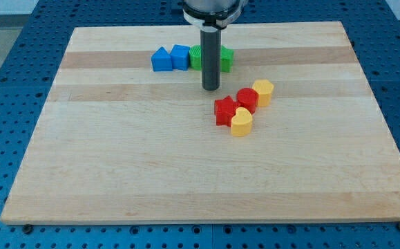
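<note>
- Now my tip (210, 88) sits on the wooden board (117, 173), touching no block; it's a bare rod w/ no jaws, so nothing to spread or pinch.
- Just toward view's top of tip: green blocks (226, 58), partly hidden by rod; left of them, blue cube (180, 56) & blue house-shaped block (162, 59).
- Toward view's bottom-right of tip: red star (224, 111), red cylinder (246, 99), yellow heart (241, 122), yellow block (262, 91), clustered.

The arm enters at the far centre of the scene as 1 upright dark rod, with my tip (211, 88) at its lower end.
</note>
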